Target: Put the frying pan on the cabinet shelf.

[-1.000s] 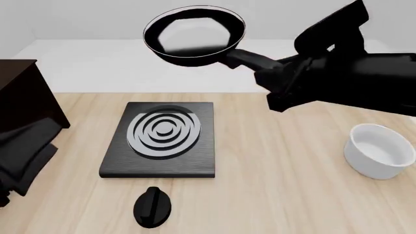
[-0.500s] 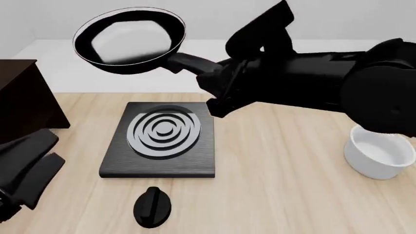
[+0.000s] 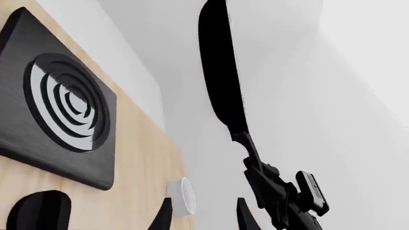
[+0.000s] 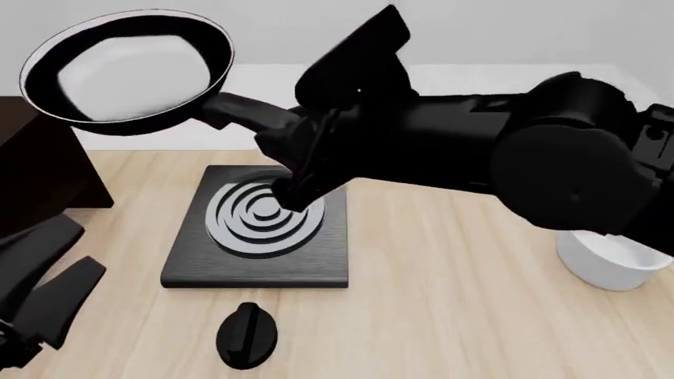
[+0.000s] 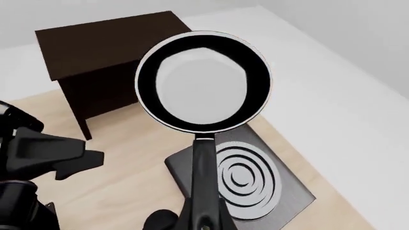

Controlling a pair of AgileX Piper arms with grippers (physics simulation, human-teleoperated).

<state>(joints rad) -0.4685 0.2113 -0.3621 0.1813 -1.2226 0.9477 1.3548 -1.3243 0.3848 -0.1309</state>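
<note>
The frying pan (image 4: 126,67), black with a pale grey-white inside, hangs level in the air at the upper left, above the right edge of the dark brown cabinet (image 4: 37,162). My right gripper (image 4: 286,133) is shut on the pan's long black handle (image 4: 237,110). In the right wrist view the pan (image 5: 203,88) sits just beside the cabinet's flat top board (image 5: 108,40), and the handle (image 5: 204,177) runs back into the gripper (image 5: 201,223). In the left wrist view the pan (image 3: 221,72) shows edge-on. My left gripper (image 4: 93,246) is open and empty, low at the front left.
A black square stove plate (image 4: 258,225) with grey rings lies mid-table under the right arm. A black knob (image 4: 248,335) lies in front of it. A white bowl (image 4: 611,264) stands at the right. The left arm (image 5: 38,158) is close to the cabinet's front.
The right arm has swung the pan leftwards, from above the stove plate's far side to above the cabinet's edge. The left gripper has shifted slightly at the lower left.
</note>
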